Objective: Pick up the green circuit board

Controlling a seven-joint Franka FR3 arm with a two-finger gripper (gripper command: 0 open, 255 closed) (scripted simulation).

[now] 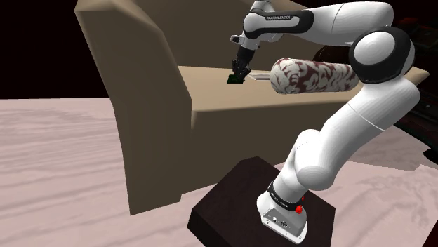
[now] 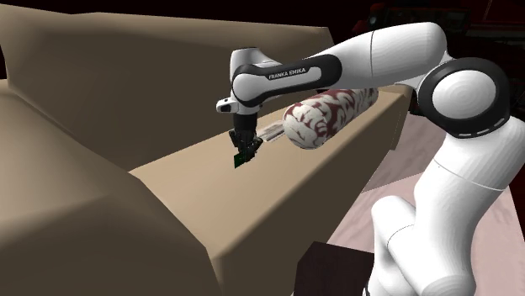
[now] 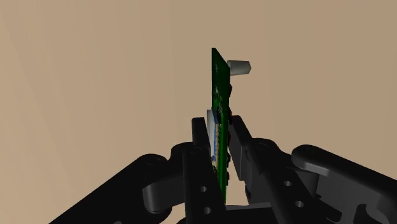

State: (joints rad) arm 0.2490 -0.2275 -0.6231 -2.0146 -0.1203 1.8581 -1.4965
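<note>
The glossy white, rounded arm [image 1: 365, 105] has dark grey joint discs [image 1: 382, 52], a black band [image 2: 290, 74] lettered FRANKA EMIKA, a red button [image 1: 300, 208] on its white base [image 1: 281, 219], and matt black jaws with round screw holes.

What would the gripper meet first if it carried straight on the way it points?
Probably the tan sofa seat ahead of the gripper; the green circuit board it clasps would likely touch first.

There is one green circuit board [image 3: 219, 89]. One black gripper [image 3: 219, 125] has two fingers [image 3: 198, 145] and sits on one white arm [image 1: 365, 105]. The board carries one white cylindrical part [image 3: 240, 66]. There is also one tan sofa [image 1: 140, 105], one maroon-and-white patterned bolster [image 1: 316, 75] and one dark box stand [image 1: 231, 203].
</note>
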